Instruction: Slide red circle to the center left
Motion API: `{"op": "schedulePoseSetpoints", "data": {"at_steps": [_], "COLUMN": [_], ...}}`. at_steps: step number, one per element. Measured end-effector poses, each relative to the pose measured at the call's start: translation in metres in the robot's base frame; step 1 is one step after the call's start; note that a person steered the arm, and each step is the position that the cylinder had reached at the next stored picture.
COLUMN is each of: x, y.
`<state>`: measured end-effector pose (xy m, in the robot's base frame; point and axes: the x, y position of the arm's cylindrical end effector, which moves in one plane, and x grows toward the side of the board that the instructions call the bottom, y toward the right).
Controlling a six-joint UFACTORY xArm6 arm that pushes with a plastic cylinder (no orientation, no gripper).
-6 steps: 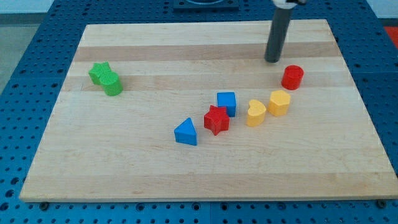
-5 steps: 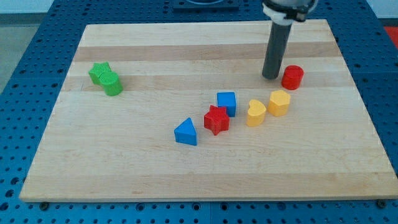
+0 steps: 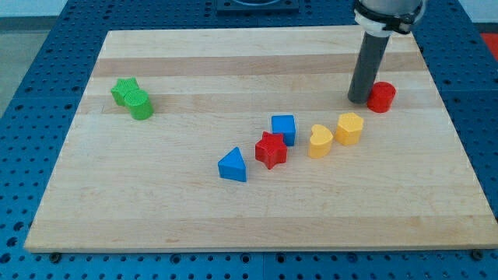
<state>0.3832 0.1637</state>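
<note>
- The red circle (image 3: 381, 97) sits near the surface's right edge, in the upper half, touching or all but touching the right side of my tip (image 3: 359, 99).
- My tool is a plain dark rod; it has nothing to open or close and holds nothing. It stands upright, its lower end down on the surface.
- Below my tip and slightly to its left is a yellow block (image 3: 350, 128), hexagonal in shape, close but clear of it.
- A yellow heart (image 3: 319, 141) lies just left of that block, further down-left from my tip.
- A blue cube (image 3: 284, 128) sits further left of the tip, with a red star (image 3: 271, 149) just below it; the two look to be touching.
- A blue triangle (image 3: 233, 166) is down-left of the star, a small gap between them.
- Far to the left of my tip, near the surface's left edge, a green star (image 3: 124, 90) and a green round block (image 3: 141, 105) sit pressed together.
- The wooden surface (image 3: 156, 210) rests on a blue perforated base (image 3: 23, 93).
</note>
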Motion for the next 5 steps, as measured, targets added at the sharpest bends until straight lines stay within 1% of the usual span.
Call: {"op": "schedulePoseSetpoints", "data": {"at_steps": [2,4,5], "x": [0.0,0.0,-0.005], "y": [0.014,0.012,-0.025]}}
